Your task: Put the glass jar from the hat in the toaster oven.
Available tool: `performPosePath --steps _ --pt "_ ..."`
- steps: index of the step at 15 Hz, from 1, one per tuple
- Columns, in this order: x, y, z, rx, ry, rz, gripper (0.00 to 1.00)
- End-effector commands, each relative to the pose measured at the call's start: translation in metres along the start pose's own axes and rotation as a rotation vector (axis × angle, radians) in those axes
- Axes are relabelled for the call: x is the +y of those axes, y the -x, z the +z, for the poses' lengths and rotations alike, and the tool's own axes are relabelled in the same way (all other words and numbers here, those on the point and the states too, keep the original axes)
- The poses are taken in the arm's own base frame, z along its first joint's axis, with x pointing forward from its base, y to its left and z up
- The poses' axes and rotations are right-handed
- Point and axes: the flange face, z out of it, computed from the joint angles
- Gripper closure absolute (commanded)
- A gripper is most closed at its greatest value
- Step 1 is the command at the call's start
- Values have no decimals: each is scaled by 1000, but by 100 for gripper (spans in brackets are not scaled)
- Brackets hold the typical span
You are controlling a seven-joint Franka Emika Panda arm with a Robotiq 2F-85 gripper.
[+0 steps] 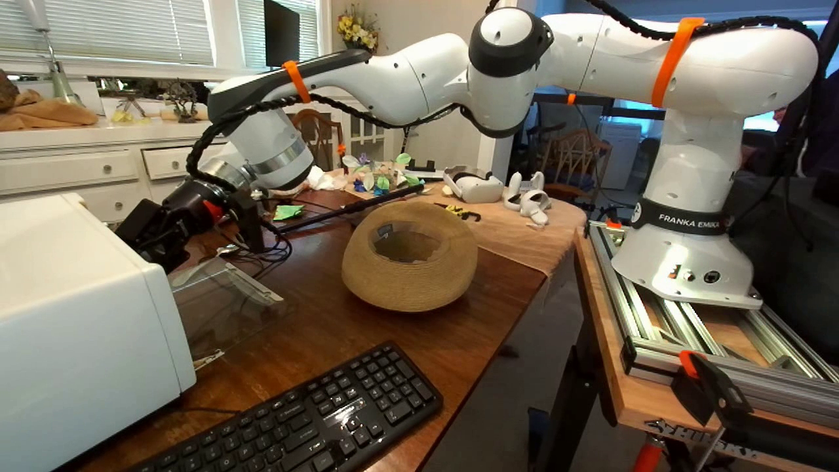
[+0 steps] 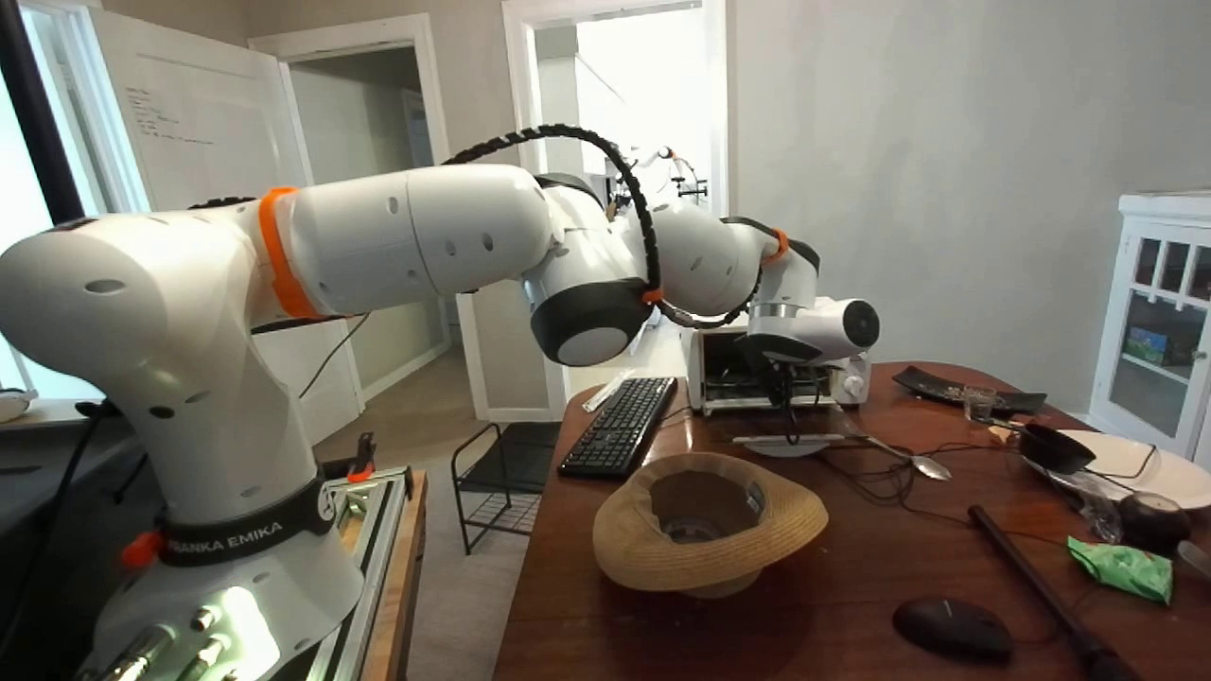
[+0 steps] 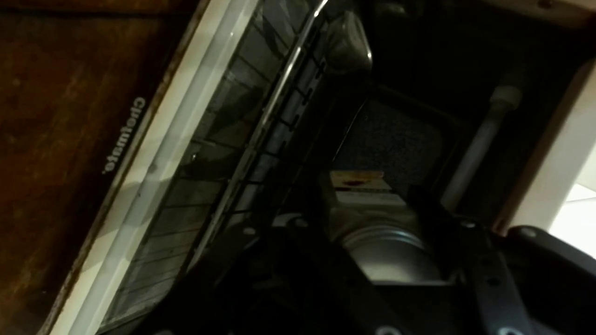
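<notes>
The toaster oven is the big white box; it also shows in an exterior view and its front frame in the wrist view. Its glass door is folded down. My gripper is at the oven's mouth, fingers on both sides of the glass jar, shut on it. The jar's metal lid faces the wrist camera and its label points into the dark oven. The jar is hidden in both exterior views. The tan hat lies crown down on the table, also in an exterior view; its visible hollow shows no jar.
Inside the oven, a wire rack runs beside the jar and a pale heater tube on its other side. A black keyboard, spoon, loose cables, mouse and dark rod lie on the table.
</notes>
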Motion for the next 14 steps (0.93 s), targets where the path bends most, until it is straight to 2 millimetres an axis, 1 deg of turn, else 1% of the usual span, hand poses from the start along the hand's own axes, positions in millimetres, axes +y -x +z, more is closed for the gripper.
performPosePath --steps 1,5,8,10,11,14 --pt "0 0 0 1 0 0 76" --pt "18 -1 -7 23 55 24 76" --pt "26 -3 -4 70 82 51 76" --pt "26 -4 1 86 90 64 76" --pt "19 -4 2 85 84 76 76" --pt "14 1 14 96 49 124 76"
